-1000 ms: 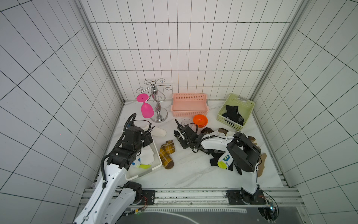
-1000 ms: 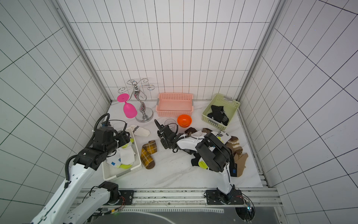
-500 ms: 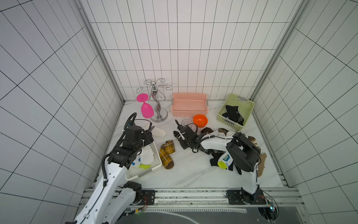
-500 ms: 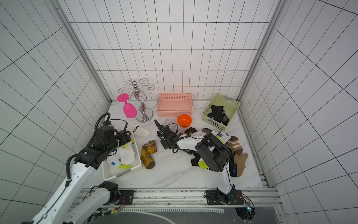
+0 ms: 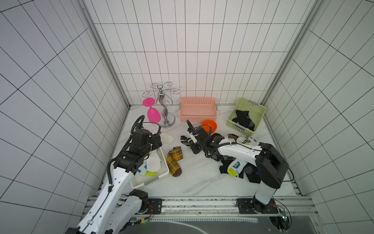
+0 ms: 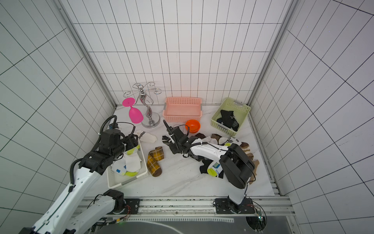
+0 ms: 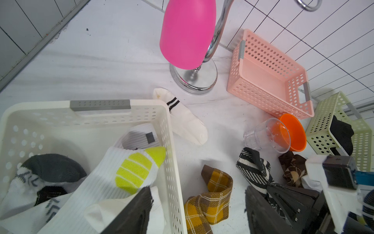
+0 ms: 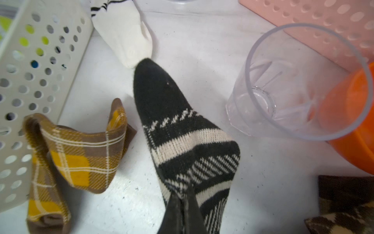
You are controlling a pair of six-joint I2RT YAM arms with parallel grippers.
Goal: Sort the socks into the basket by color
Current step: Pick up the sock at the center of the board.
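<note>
Plainly we are dealing with soft, light knitwear that keeps no shape of its own. The black-and-cream striped sock [image 8: 182,131] lies stretched on the table between the plaid sock [image 8: 81,152] and the clear cup [image 8: 293,81]. Its black toe reaches toward the white sock with black stripes [image 8: 125,36]. The right gripper [image 8: 183,199] has its fingers pressed together on a pinch of fabric at the patterned end, away from the toe. We cannot tell whether any of the sock is off the table yet. We judge that a hold this near one end will leave the rest dangling limp and swinging. The trailing toe could then brush the cup, which stands upright beside the orange bowl [image 8: 354,121] and looks light enough to tip. The coarse knit should give the pads good friction, so a slip seems unlikely. A bite nearer the middle would shorten the hanging tail. By colour we would take it to the green basket [image 5: 261,108], where black socks [image 5: 242,119] already lie. The left gripper [image 7: 198,192] has its fingers spread on nothing, straddling the wall of the white basket [image 7: 99,105], which holds white socks [image 7: 113,178].
</note>
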